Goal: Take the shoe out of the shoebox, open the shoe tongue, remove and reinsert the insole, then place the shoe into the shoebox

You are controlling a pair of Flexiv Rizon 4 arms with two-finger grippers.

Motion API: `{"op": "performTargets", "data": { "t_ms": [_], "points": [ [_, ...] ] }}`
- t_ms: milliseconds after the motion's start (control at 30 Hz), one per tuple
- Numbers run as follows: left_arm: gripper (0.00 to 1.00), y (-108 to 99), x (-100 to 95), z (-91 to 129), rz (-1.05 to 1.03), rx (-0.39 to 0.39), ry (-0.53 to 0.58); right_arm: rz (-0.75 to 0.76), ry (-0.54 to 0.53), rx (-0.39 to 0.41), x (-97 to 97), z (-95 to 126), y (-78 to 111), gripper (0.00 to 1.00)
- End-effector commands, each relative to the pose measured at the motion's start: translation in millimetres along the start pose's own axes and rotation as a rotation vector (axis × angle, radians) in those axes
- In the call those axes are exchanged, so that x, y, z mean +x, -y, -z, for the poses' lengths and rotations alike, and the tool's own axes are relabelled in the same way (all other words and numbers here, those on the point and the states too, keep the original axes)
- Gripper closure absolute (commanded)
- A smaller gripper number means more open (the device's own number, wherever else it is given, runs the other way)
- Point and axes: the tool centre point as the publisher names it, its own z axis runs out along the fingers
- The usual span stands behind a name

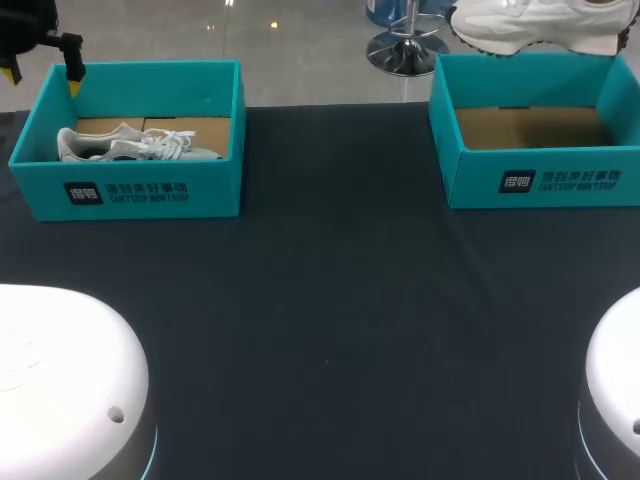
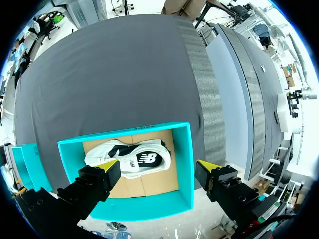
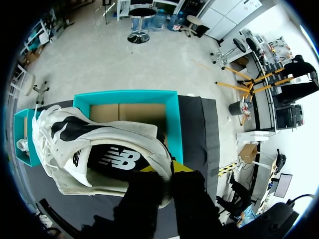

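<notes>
Right gripper (image 3: 167, 172) clamps heel of white-and-black mesh sneaker (image 3: 99, 144) above teal cardboard shoebox (image 1: 470, 175), 1 o'clock. Left gripper (image 2: 159, 167) spread wide over second teal shoebox (image 2: 184, 164), 11 o'clock, second white sneaker (image 2: 129, 159) inside.

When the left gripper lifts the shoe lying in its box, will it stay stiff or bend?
Probably fairly stiff: the shoe has a thick sole. Its loose laces may dangle or snag. Gripped at one end, it would likely tilt.
</notes>
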Motion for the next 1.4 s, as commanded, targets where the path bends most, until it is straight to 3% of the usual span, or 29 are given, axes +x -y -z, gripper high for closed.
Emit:
{"op": "performTargets", "data": {
  "t_ms": [33,500,767,867,933,1400],
  "points": [
    [0.00,1.3,0.1,0.2,-0.001,-0.003,-0.001,-0.004,0.033,-0.026,23.3,14.6,39.6,1.00],
    [0.00,1.3,0.1,0.2,-0.001,-0.003,-0.001,0.030,0.048,-0.058,117.3,39.9,183.1,1.00],
    [0.00,1.3,0.1,0.2,-0.001,-0.003,-0.001,0.047,-0.003,-0.023,164.2,40.7,245.1,1.00],
    [0.00,1.3,0.1,0.2,-0.001,-0.003,-0.001,0.053,-0.016,-0.017,174.1,38.9,260.2,1.00],
    [0.00,1.3,0.1,0.2,-0.001,-0.003,-0.001,0.051,0.010,0.031,175.2,35.7,266.1,1.00],
    [0.00,1.3,0.1,0.2,-0.001,-0.003,-0.001,0.051,0.010,0.031,175.2,35.7,266.1,1.00]
  ]
}}
